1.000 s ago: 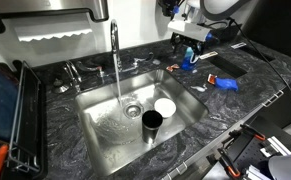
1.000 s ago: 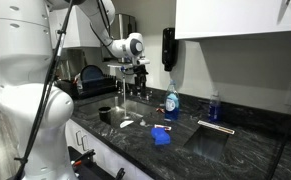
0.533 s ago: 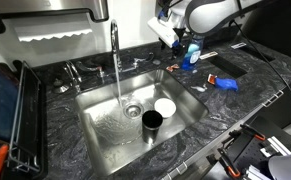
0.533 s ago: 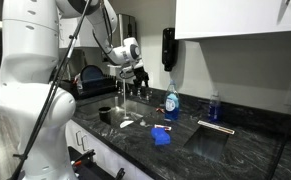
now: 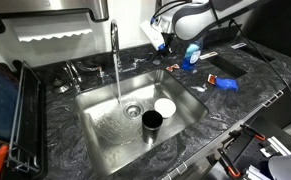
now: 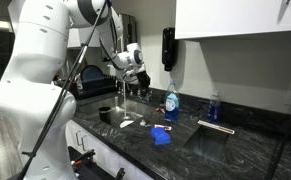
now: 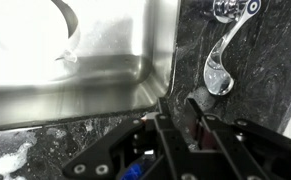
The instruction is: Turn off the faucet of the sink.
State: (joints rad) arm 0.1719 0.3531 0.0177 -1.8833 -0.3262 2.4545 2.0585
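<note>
The faucet (image 5: 114,45) is a tall chrome gooseneck behind the sink (image 5: 97,128), and water streams from it toward the drain. A small chrome handle (image 5: 137,63) sits on the counter at its base. My gripper (image 5: 163,45) hangs over the counter between that handle and the blue soap bottle (image 5: 192,55); it also shows in an exterior view (image 6: 130,74). In the wrist view a chrome lever handle (image 7: 220,68) lies just ahead of my gripper (image 7: 177,101). The jaws stand close together with a narrow gap, nothing between them, touching nothing.
A black cup (image 5: 152,121) and a white bowl (image 5: 165,106) stand in the basin near the drain. A black dish rack (image 5: 17,115) sits beside the sink. A blue cloth (image 5: 225,83) lies on the dark stone counter.
The arm has swung from above the soap bottle toward the faucet and lowered. The jaws have narrowed from wide open to a small gap. Water keeps running.
</note>
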